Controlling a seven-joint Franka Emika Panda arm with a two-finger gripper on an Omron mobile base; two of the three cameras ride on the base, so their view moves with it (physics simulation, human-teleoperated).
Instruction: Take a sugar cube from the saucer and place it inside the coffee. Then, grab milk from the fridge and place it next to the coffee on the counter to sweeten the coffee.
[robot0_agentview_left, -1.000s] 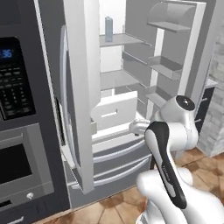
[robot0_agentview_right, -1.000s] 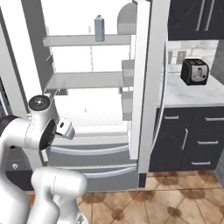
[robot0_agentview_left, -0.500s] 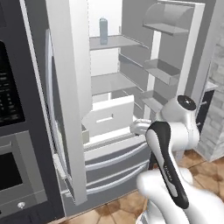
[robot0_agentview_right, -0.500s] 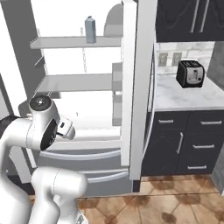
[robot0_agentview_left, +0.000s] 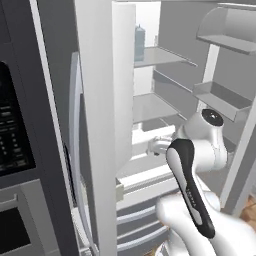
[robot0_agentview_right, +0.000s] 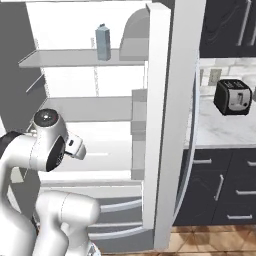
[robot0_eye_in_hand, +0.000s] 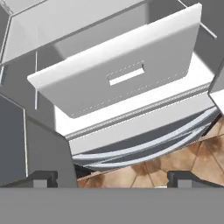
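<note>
Two doors of the fridge (robot0_agentview_right: 165, 125) stand wide open, and the milk (robot0_agentview_right: 103, 42) sits upright on the top shelf (robot0_agentview_right: 75, 59), at about 11 o'clock in the right base view and close to that shelf's front edge. From the left base view the carton (robot0_agentview_left: 139, 37) peeks out at 12 o'clock, just past the edge of the left door (robot0_agentview_left: 97, 125). Bare shelf lies on both sides of it. Down in the hand view, the gripper (robot0_eye_in_hand: 111, 178) hangs with its jaws spread wide and nothing between them, fingertips (robot0_eye_in_hand: 41, 178) at 7 and 5 o'clock. Ahead of them a white drawer front (robot0_eye_in_hand: 118, 74) with a slot handle tilts across the middle, curved rails and tiled floor (robot0_eye_in_hand: 192, 162) below. At 3 o'clock in the right base view, a black toaster (robot0_agentview_right: 233, 97) sits on the counter (robot0_agentview_right: 220, 132).
</note>
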